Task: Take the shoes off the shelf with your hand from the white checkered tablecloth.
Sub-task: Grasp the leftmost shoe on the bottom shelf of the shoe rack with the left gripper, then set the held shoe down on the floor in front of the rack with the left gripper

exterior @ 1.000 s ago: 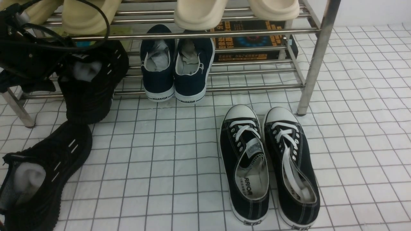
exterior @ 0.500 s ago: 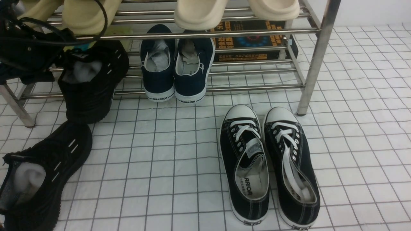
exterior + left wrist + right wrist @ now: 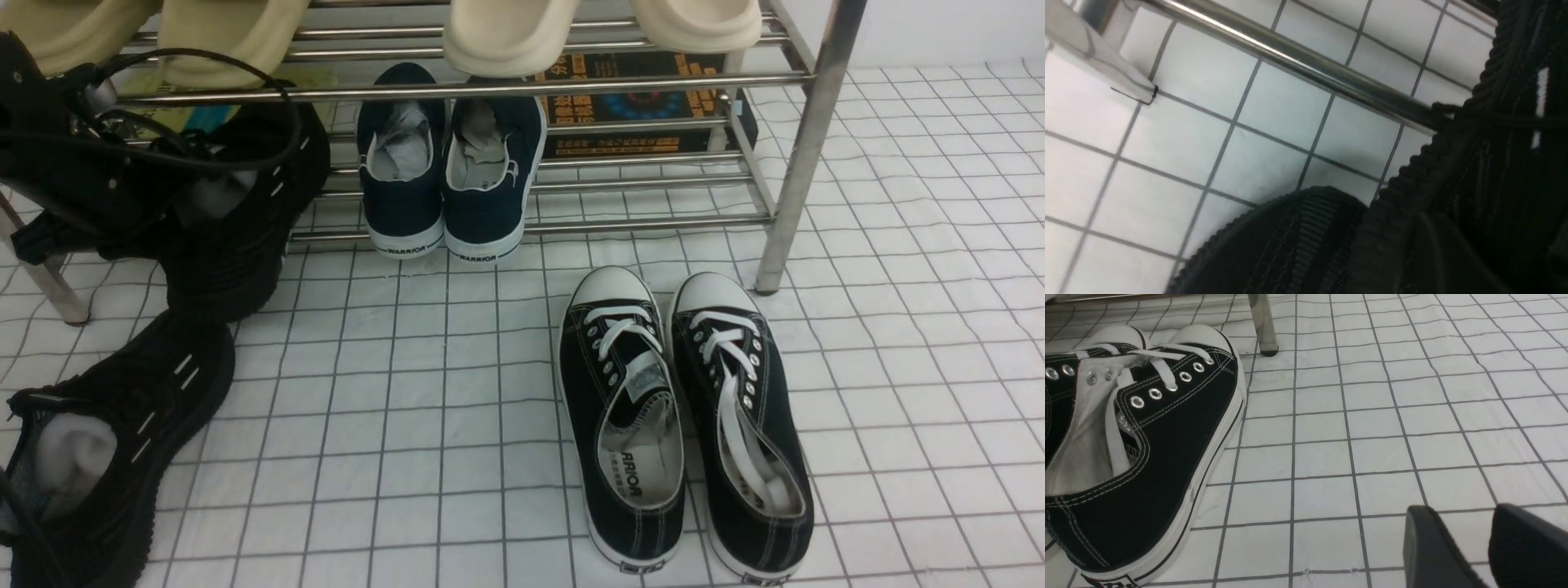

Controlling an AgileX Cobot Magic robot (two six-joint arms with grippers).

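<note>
Located at ten o'clock in front view: one all-black knit sneaker (image 3: 237,282) with white side dashes and pale stuffing, on lower tier of shiny steel-tube shoe rack (image 3: 653,222). Located at eight o'clock: matching black knit sneaker (image 3: 163,392), on white, dark-gridded tablecloth (image 3: 424,367). At eleven o'clock: navy, white-soled canvas pair (image 3: 404,208), on same tier. At four o'clock: black canvas pair with white laces (image 3: 629,425), on cloth. Black left gripper (image 3: 167,222): at rack sneaker's opening; fingertips hidden, jaw state and grip impossible to tell. Black right gripper (image 3: 1461,516): open, fingers apart, above cloth.
</note>
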